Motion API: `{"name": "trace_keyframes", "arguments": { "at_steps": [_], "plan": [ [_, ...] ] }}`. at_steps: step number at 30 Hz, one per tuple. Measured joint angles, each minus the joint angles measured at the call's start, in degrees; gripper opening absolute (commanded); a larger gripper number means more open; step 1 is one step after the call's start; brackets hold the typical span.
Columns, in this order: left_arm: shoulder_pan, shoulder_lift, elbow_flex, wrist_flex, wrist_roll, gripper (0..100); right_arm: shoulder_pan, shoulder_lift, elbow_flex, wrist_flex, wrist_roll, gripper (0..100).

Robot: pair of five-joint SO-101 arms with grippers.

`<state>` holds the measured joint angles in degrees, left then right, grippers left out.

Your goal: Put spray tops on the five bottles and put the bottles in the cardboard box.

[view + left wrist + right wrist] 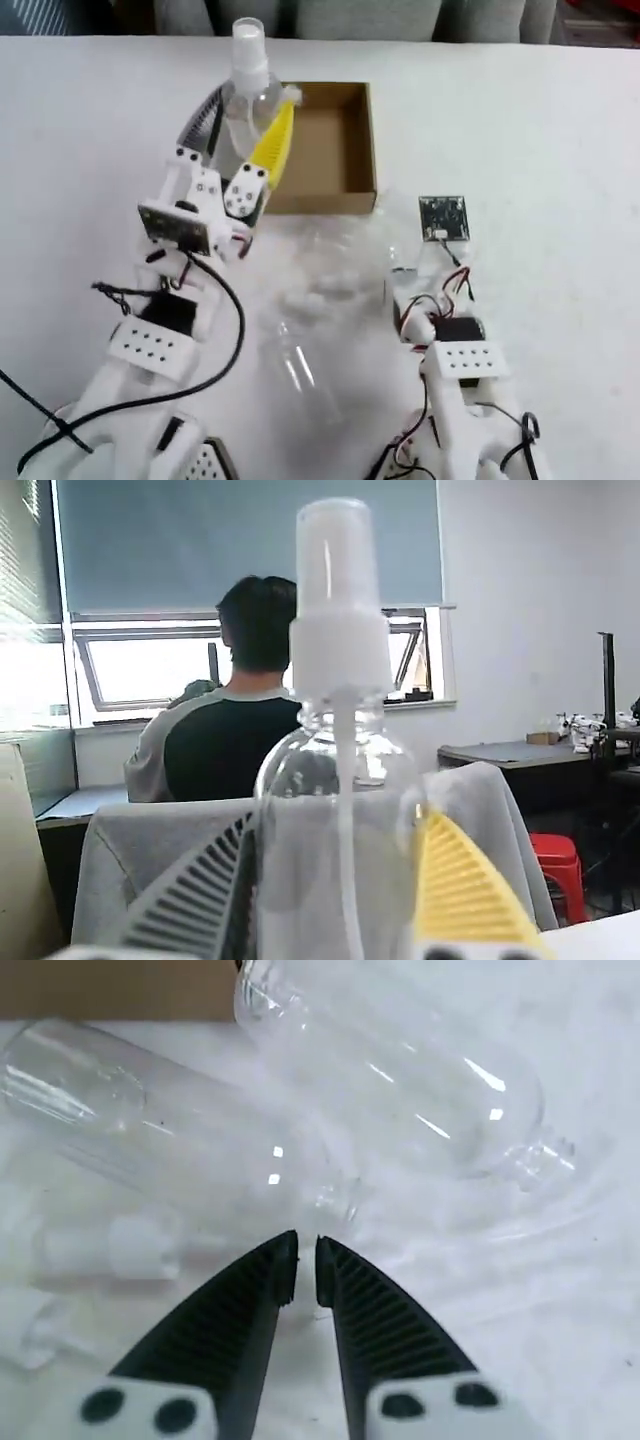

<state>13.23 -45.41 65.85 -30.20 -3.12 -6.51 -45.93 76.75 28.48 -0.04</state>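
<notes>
Boxing a capped bottle (246, 85)
My left hand (256, 105) clamps the bottle, spray top (340, 590) on, at the cardboard box's (320, 201) 9 o'clock rim; next, shift toward 3 o'clock and release. My right hand (305, 1260), all but closed, empty, hangs above loose bottles (400, 1070).

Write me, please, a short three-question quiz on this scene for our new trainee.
1. True or false: the bottle in the left gripper already wears a spray top.
2. What lies on the table just ahead of the right gripper? A) clear bottles on their sides, without tops; B) capped bottles standing upright; C) a stack of plates.
3. Fill in: the left gripper's fingers close on the bottle's ____ (body or top).

Key: 1 true; 2 A; 3 body.
</notes>
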Motion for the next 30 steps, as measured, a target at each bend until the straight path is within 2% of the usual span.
{"name": "trace_keyframes", "arguments": {
  "at_steps": [7, 16, 24, 30],
  "plan": [
    [-0.8, 1.9, -4.0, 0.0, 0.0, 2, 0.0, 0.0, 0.0, 0.0, 0.0, 1.7],
    [-3.8, 18.5, -14.8, -0.2, 0.4, 2, 0.0, 0.0, 0.0, 0.0, 0.0, 1.7],
    [-7.3, 33.5, -24.1, -0.2, 17.1, 2, 0.0, 0.0, 0.0, 0.0, 0.0, 1.7],
    [-7.6, 44.7, -30.8, -3.0, 17.2, 2, 0.0, 0.0, 0.0, 0.0, 0.0, 1.7]
  ]
}}
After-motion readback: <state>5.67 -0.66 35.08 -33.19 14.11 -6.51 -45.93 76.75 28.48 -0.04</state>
